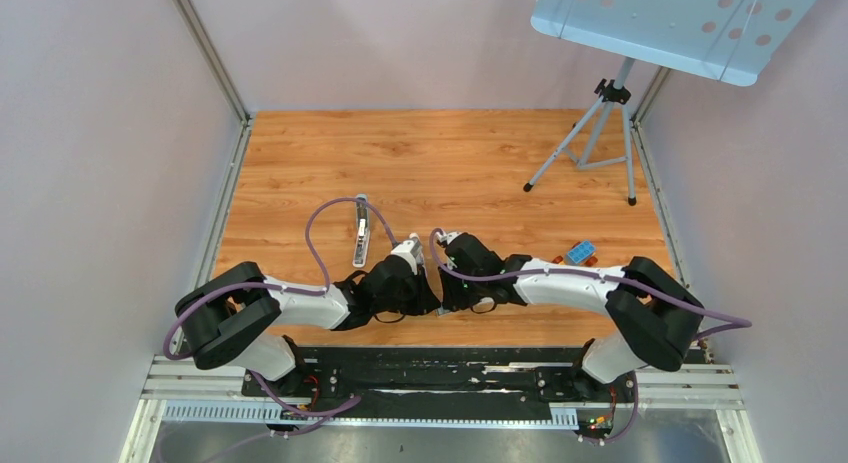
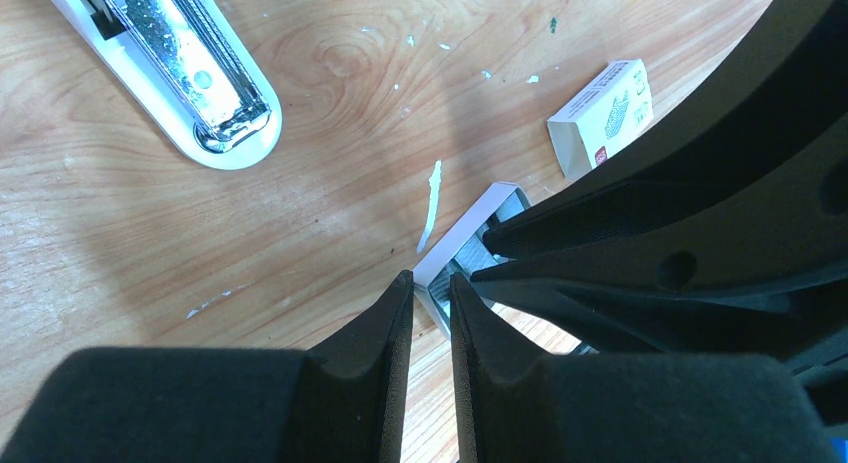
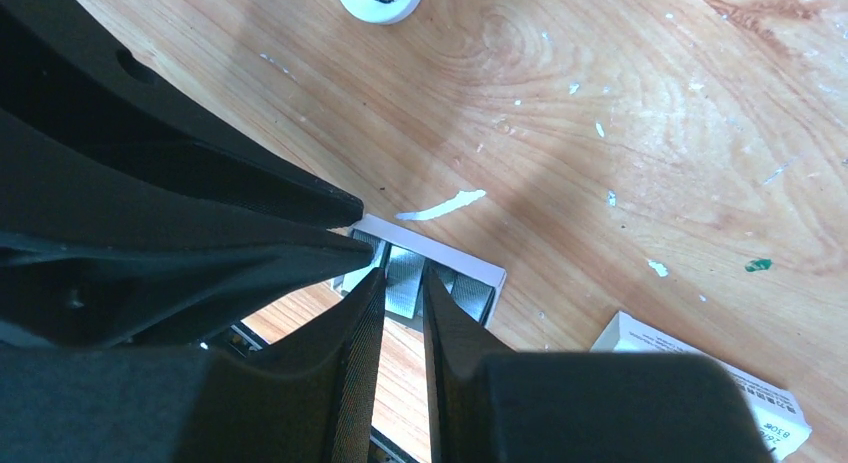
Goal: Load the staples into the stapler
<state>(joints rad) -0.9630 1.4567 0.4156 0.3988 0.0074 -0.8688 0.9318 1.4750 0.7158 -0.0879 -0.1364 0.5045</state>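
Right gripper [image 3: 402, 275]: jaws drawn in to a narrow gap, clamped on a grey ribbed block of staples [image 3: 404, 289], one pad on each side of it. The block sits in a shallow white tray [image 3: 450, 255], with more grey strips lying either side of the fingers.

Left gripper [image 2: 430, 283]: jaws also nearly together, tips at the tray's near end, and the tray's white edge shows in the gap. Can't tell whether it is pinching that edge or just resting against it.

The two grippers meet tip to tip over the tray, left from one end and right from the other. In the left wrist view the right gripper's fingers [image 2: 560, 218] come in from the right and cover most of the tray.

A torn white paper scrap [image 2: 432, 198] lies on the wood just beside the tray. A small white box [image 2: 605, 108] with a red mark lies near it, flat on its side.

The stapler [image 2: 190, 73] lies open on the table [image 1: 450, 153] with its silver metal channel facing up. It is apart from both grippers, just beyond the left arm's wrist [image 1: 360, 238].

Just beyond the right arm's forearm is a small blue box [image 1: 579, 252] with something orange against it. At the far right of the table a tripod [image 1: 595, 143] stands under a pale blue perforated panel [image 1: 680, 23].
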